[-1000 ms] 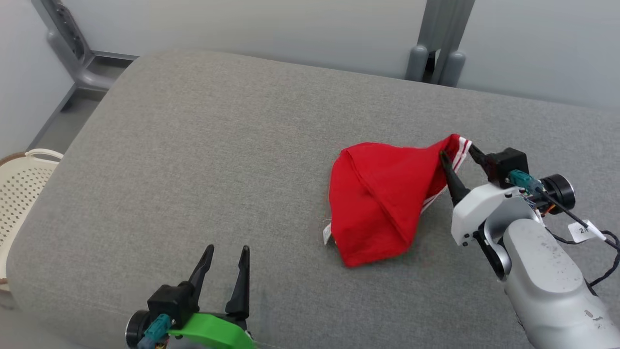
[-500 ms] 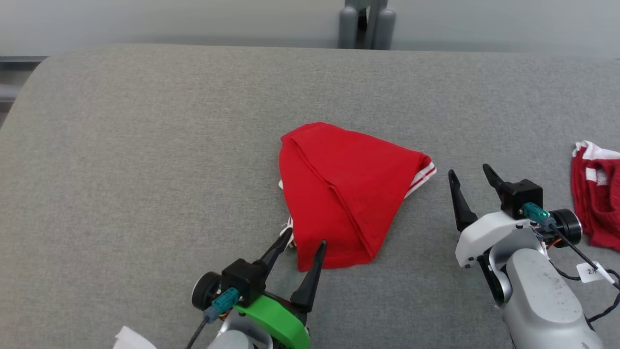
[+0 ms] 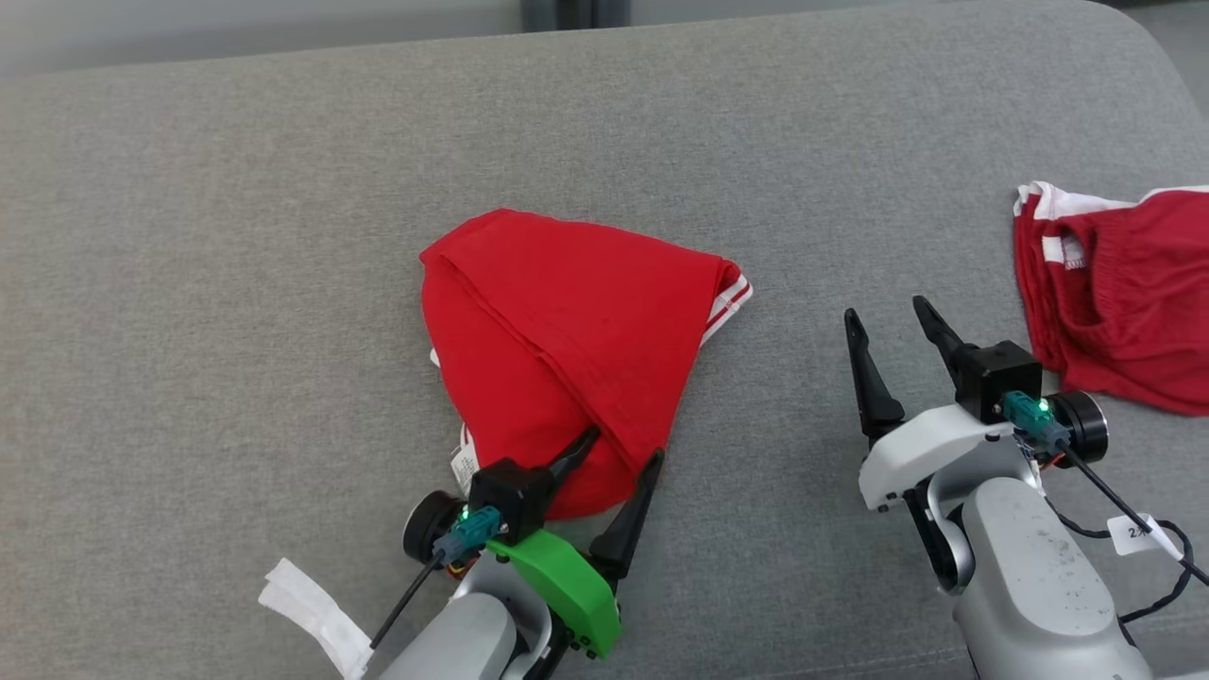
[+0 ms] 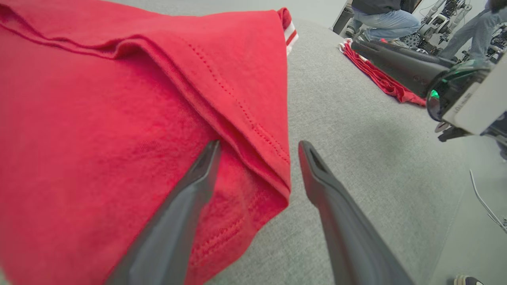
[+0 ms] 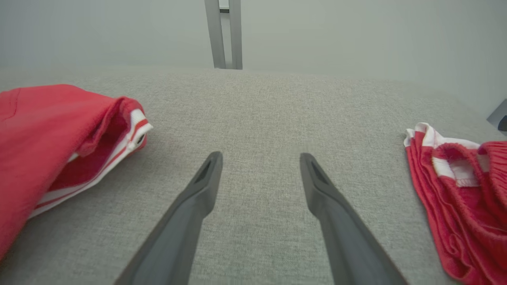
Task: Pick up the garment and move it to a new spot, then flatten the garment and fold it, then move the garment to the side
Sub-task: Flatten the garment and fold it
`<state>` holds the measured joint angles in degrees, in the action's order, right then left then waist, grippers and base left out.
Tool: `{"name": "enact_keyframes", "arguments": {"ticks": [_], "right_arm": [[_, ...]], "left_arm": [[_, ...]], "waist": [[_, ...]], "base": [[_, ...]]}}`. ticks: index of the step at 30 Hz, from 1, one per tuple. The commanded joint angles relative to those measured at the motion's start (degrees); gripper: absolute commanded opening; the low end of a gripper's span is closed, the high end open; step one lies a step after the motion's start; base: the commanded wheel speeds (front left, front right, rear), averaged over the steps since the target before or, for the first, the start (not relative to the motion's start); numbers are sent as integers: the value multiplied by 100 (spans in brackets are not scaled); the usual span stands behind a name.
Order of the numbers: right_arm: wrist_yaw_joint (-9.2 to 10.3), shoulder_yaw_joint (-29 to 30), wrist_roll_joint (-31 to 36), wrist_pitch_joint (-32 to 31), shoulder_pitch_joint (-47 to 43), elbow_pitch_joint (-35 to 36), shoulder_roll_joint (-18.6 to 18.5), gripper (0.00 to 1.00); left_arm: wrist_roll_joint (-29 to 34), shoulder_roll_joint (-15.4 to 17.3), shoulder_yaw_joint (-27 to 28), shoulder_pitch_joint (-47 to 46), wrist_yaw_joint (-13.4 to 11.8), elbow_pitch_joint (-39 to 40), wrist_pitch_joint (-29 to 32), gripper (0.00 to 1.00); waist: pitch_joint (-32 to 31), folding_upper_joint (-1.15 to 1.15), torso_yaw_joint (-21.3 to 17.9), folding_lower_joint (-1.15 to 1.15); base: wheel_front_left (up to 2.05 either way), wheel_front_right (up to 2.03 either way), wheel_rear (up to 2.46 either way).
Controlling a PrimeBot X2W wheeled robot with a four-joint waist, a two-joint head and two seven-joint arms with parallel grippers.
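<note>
**Not yet flattened or folded**

Your red garment [image 3: 567, 349] lies loosely doubled over on the grey cushion [image 3: 236, 283]. The left gripper [image 3: 625, 444], spread wide, straddles its near corner, gripping nothing. The right gripper [image 3: 884, 310], equally wide and empty, hovers beside it. I'd say flattening and folding remain before the move aside.

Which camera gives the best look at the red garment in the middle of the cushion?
The head view: almost the whole garment shows, loosely doubled over into a rough triangle on the cushion. The left wrist view has its near corner close up, cropped by the frame. The right wrist view catches its striped end at the left.
</note>
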<state>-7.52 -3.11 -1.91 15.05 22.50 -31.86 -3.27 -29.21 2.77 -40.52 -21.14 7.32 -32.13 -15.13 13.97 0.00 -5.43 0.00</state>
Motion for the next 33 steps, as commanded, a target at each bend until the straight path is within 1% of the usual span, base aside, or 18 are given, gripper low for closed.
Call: {"name": "enact_keyframes", "arguments": {"ticks": [1,4,7,9,11,14,15,17,20,22,24,25,28,31,33], "right_arm": [[8,3,-19,15,-14,23,2,100],[7,5,-40,15,-33,40,21,100],[7,11,-50,15,-82,51,19,100],[7,17,-48,15,-98,50,25,100],[8,39,-59,15,-117,47,28,100],[8,49,-107,15,-158,63,31,100],[7,52,-142,14,-194,60,31,100],[8,78,-181,15,-252,66,28,100],[7,59,-252,15,-310,72,29,100],[7,-35,-315,15,-343,68,30,100],[8,-155,-381,15,-321,63,27,100],[8,-241,-423,16,-298,59,27,100],[7,-515,-563,15,-230,62,29,100],[7,-747,-684,16,-184,102,25,100],[7,-935,-733,15,-151,119,27,100]], "left_arm": [[-75,33,2,-107,26,-43,1,100],[-109,33,-1,-132,26,-72,1,100],[-114,29,-8,-174,26,84,1,100],[25,31,86,-212,27,251,1,0],[217,28,171,-213,27,433,0,0],[496,35,459,-122,26,724,1,0],[681,27,615,-102,25,943,0,0],[850,39,948,-94,23,1285,0,0],[1141,244,1475,-294,23,1826,1,0],[1314,551,1664,-526,23,2036,1,0],[1335,911,1750,-753,23,1972,1,0],[1352,1164,1752,-926,23,1837,1,0],[1161,1698,1673,-1442,23,1214,1,0],[936,2078,1484,-1901,22,552,7,0],[850,2255,1345,-2146,22,77,55,0]], "waist": [[203,0,-223,0],[225,0,-259,0],[234,0,-268,0],[238,0,-258,0],[224,0,-223,0],[160,0,-124,0],[119,0,-69,0],[67,0,24,0],[-24,0,179,0],[-65,0,229,0],[-78,0,243,0],[-78,0,235,0],[-23,0,154,0],[59,0,52,0],[120,0,-23,0]], "base": [[0,0,0],[0,0,0],[0,0,0],[0,0,0],[0,0,0],[0,0,0],[0,0,0],[0,0,0],[0,0,0],[0,0,0],[0,0,0],[0,0,0],[0,0,0],[0,0,0],[0,0,0]]}}
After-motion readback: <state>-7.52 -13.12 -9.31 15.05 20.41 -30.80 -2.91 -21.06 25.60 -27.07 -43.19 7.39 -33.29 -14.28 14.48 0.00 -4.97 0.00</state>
